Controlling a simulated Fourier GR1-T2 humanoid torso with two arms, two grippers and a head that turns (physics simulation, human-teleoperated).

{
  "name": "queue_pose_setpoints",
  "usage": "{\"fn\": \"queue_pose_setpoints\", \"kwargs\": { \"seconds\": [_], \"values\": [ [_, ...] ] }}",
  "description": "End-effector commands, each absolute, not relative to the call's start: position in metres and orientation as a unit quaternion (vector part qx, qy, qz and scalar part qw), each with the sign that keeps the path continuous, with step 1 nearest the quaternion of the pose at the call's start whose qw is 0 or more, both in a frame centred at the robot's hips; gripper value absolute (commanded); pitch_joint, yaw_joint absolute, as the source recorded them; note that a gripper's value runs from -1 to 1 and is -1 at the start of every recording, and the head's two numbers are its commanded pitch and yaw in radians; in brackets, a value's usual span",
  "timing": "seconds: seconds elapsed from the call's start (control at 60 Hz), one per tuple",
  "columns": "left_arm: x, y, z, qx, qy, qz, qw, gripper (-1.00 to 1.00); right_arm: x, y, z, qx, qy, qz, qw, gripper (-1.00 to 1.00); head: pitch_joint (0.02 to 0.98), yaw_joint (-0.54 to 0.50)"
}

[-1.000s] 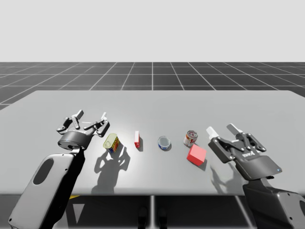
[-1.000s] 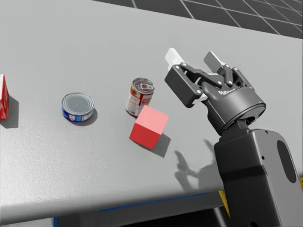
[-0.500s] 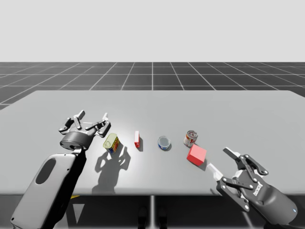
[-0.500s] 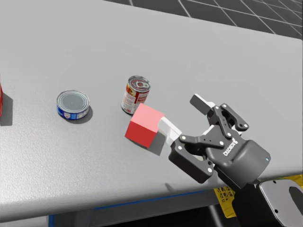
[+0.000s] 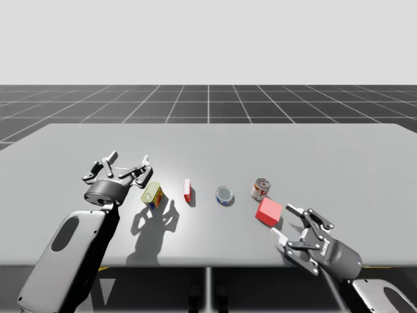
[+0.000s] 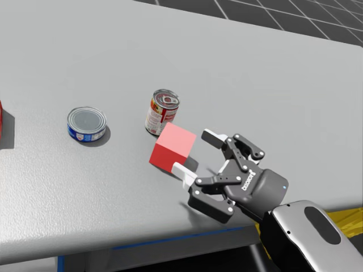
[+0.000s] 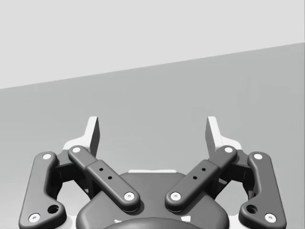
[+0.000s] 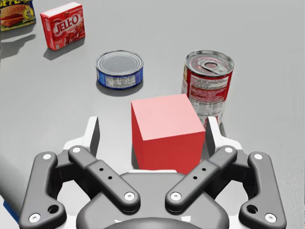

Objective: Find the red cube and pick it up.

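Red cube point(image 8: 167, 131), seemingly just in front of right jaws

red cube point(image 5: 269, 211), blue can point(image 5: 224, 194), red box point(image 5: 187, 190), grey table point(image 5: 273, 147)

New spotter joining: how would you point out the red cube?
On the grey table, follow the row of items to its end on my right arm's side. The red cube sits there, nearer me than the red-labelled can, just in front of the open fingers of my right gripper. Unlike its neighbours, it is plain and unprinted.
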State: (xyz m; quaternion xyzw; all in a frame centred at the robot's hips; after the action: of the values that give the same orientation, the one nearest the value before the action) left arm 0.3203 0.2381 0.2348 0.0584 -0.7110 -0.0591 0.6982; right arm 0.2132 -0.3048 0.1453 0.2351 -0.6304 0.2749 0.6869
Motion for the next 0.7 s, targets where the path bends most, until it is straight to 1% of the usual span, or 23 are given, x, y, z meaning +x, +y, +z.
{"fn": "queue_pose_setpoints", "kwargs": {
  "seconds": [0.017, 0.1, 0.35, 0.567, 0.65, 0.667, 0.683, 0.7],
  "values": [
    [0.320, 0.238, 0.235, 0.058, -0.711, -0.060, 0.698, -1.00, 0.230, -0.308, 0.132, 0.233, -0.617, 0.276, 0.699, -1.00, 0.889, -0.39],
    [0.320, 0.238, 0.235, 0.058, -0.711, -0.060, 0.698, -1.00, 0.239, -0.308, 0.127, 0.229, -0.608, 0.276, 0.708, -1.00, 0.889, -0.39],
    [0.321, 0.237, 0.234, 0.058, -0.711, -0.061, 0.698, -1.00, 0.254, -0.301, 0.120, 0.225, -0.590, 0.294, 0.718, -1.00, 0.887, -0.40],
    [0.320, 0.236, 0.234, 0.058, -0.711, -0.062, 0.698, -1.00, 0.255, -0.292, 0.120, 0.223, -0.589, 0.305, 0.714, -1.00, 0.882, -0.40],
    [0.320, 0.236, 0.234, 0.059, -0.711, -0.063, 0.698, -1.00, 0.252, -0.293, 0.117, 0.215, -0.590, 0.325, 0.707, -1.00, 0.878, -0.40],
    [0.320, 0.236, 0.234, 0.059, -0.711, -0.064, 0.698, -1.00, 0.250, -0.293, 0.116, 0.211, -0.594, 0.322, 0.707, -0.77, 0.876, -0.40],
    [0.320, 0.236, 0.234, 0.059, -0.711, -0.064, 0.698, -1.00, 0.249, -0.294, 0.116, 0.209, -0.596, 0.323, 0.705, -0.59, 0.875, -0.40],
    [0.320, 0.236, 0.234, 0.059, -0.711, -0.064, 0.698, -1.00, 0.249, -0.294, 0.115, 0.207, -0.598, 0.324, 0.703, -0.08, 0.874, -0.40]
  ]
}}
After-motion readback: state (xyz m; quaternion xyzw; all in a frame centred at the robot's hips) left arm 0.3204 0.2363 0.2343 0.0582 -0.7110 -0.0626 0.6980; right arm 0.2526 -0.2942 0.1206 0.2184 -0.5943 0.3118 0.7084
